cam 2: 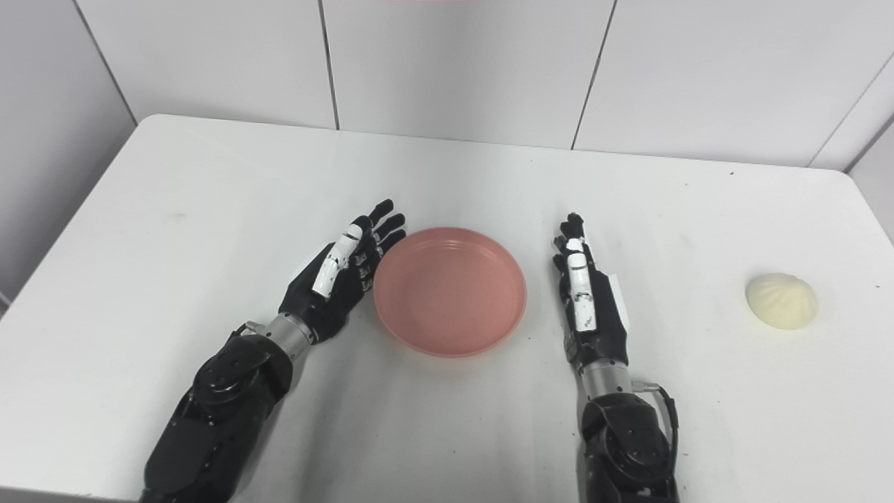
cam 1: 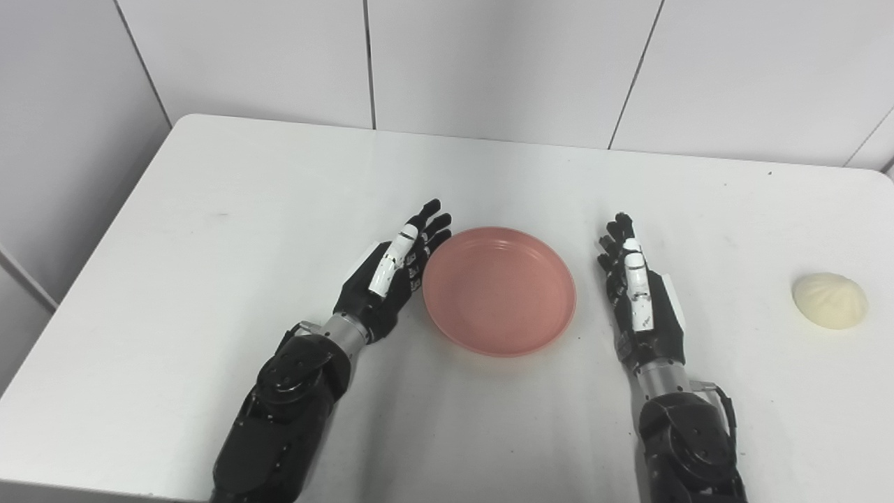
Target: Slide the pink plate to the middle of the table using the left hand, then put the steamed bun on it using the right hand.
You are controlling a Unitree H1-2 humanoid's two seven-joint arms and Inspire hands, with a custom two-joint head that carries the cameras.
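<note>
The pink plate (cam 1: 499, 290) lies empty near the middle of the white table (cam 1: 244, 209). My left hand (cam 1: 394, 269) is open, fingers straight, its edge against the plate's left rim. My right hand (cam 1: 635, 293) is open and empty, fingers straight, a little to the right of the plate and not touching it. The steamed bun (cam 1: 830, 300), pale and round, sits on the table far to the right, well away from the right hand. It also shows in the right eye view (cam 2: 781, 301).
The table's far edge meets a white panelled wall (cam 1: 489, 63). The table's left edge runs beside a grey, shaded wall. Nothing else stands on the table.
</note>
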